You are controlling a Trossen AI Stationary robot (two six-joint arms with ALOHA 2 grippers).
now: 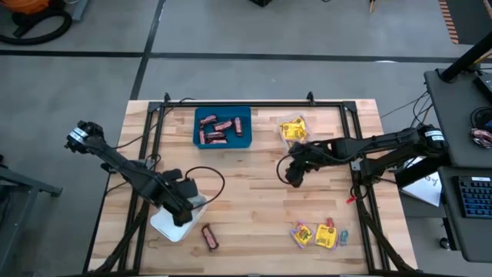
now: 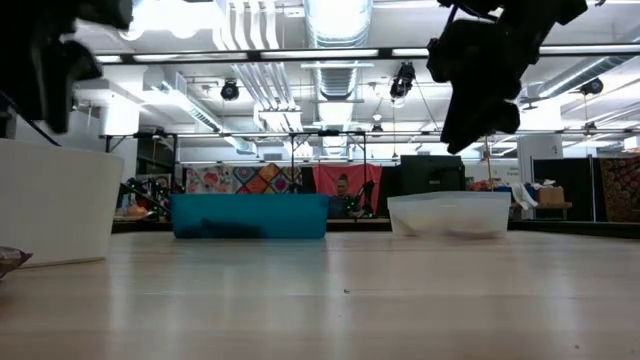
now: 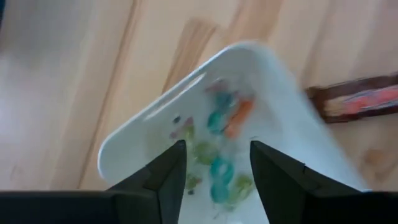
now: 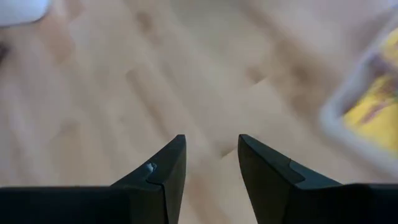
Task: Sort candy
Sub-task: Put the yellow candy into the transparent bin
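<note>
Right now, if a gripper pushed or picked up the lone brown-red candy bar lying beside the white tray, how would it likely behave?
The candy bar lies flat on the table, so it would probably slide, not roll. Small and wrapped, it is likely light, perhaps slippery. Touching nothing, it should move freely.

Overhead, table-level and 2 close wrist cameras, all on table [image 1: 254, 192].

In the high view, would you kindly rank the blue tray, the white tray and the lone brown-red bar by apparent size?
1. Blue tray, largest.
2. White tray, though the left arm hides part.
3. Brown-red bar, smallest.
</note>
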